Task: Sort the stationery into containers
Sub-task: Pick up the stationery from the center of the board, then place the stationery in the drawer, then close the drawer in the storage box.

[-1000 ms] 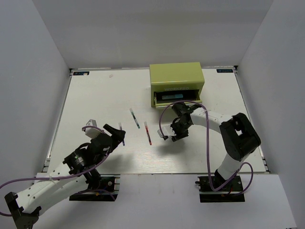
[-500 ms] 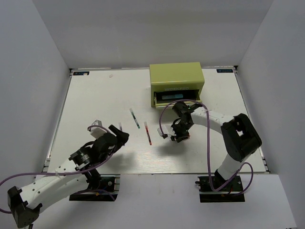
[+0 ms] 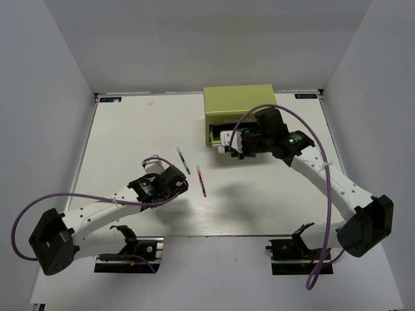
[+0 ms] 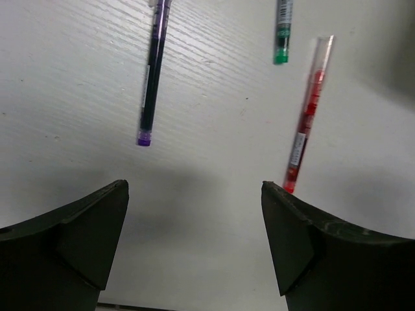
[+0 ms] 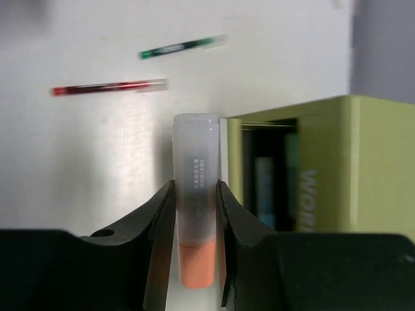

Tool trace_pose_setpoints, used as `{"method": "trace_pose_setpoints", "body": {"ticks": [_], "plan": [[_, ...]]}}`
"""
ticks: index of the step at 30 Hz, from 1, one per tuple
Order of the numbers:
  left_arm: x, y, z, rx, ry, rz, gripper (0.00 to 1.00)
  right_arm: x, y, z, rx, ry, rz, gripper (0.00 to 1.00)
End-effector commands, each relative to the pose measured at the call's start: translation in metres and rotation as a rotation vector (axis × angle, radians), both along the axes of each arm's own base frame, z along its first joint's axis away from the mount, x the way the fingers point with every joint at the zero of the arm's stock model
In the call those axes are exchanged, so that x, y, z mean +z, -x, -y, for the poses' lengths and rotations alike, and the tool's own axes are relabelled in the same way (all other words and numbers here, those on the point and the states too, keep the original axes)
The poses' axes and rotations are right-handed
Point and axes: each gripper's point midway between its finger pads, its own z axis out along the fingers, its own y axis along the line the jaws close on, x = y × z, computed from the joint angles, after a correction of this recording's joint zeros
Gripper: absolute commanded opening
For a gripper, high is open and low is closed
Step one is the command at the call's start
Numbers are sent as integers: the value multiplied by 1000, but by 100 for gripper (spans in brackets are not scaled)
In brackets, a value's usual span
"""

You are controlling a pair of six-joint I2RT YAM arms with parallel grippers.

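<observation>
Top view: the left gripper [image 3: 176,183] hangs low over the white table [image 3: 123,136], just left of the red pen [image 3: 201,181]. The green pen [image 3: 184,160] lies just beyond it. I can't tell the jaw state from here. The right gripper [image 3: 231,142] sits at the front left of the olive drawer chest [image 3: 240,102], with something white pinched in it. The chest stands at the far edge of the table, right of centre.

Left wrist: the left gripper [image 4: 194,188] is spread wide with nothing between its fingers [image 4: 78,233]. On the table ahead are the purple pen [image 4: 151,78] to the left, the red pen [image 4: 305,116] to the right, and the end of the green pen [image 4: 281,32] at the top. All three lie apart from each other and from the fingers.

Right wrist: the right gripper [image 5: 196,189] is clamped on the white pen with orange end [image 5: 194,146], pale cap pointing away. The drawer chest [image 5: 324,168] is just right of it, its drawer [image 5: 269,194] open, with a blue stick [image 5: 264,188] inside. The red pen [image 5: 110,86] and green pen [image 5: 181,45] lie on the table beyond.
</observation>
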Motion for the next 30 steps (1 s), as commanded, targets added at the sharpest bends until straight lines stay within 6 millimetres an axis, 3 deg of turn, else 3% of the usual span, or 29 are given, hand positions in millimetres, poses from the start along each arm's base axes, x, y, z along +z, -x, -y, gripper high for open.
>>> {"method": "trace_pose_setpoints", "body": {"ticks": [1, 5, 9, 12, 14, 16, 18, 20, 21, 22, 23, 27, 29, 30], "plan": [[-1, -1, -6, -23, -74, -25, 94, 43, -50, -1, -151, -92, 139, 0], [-4, -9, -8, -35, -110, -23, 94, 46, -85, 0, -205, -92, 213, 0], [2, -17, -7, -42, -128, -12, 94, 24, -118, 7, -284, -43, 225, 0], [2, -21, -6, -51, -135, -5, 94, 18, -129, 12, -309, -29, 224, 3], [7, -23, -4, -56, -119, 16, 94, 5, -132, 10, -302, -10, 193, 33], [11, -23, -2, -67, -103, 27, 94, 1, -133, 8, -291, -12, 174, 52], [10, -22, -1, -71, -81, 38, 94, -1, -132, 12, -289, -14, 154, 52], [11, -21, 0, -82, -67, 47, 91, 2, -124, 5, -235, -42, 133, 38], [8, -20, -1, -82, -64, 50, 86, 2, -119, 9, -222, -40, 118, 23], [13, -22, 4, -100, -38, 74, 79, -1, -108, 6, -168, -37, 90, 9], [13, -21, 7, -119, -23, 79, 57, -1, -105, 7, -148, -33, 87, 0], [13, -22, 13, -159, -6, 99, 23, -5, -76, 3, -3, -66, 7, 0], [13, -22, 13, -166, -12, 100, 19, -19, -53, 8, 96, -14, -67, 0], [10, -22, 12, -166, -18, 93, 19, -11, -45, 4, 150, -40, -75, 0]]}}
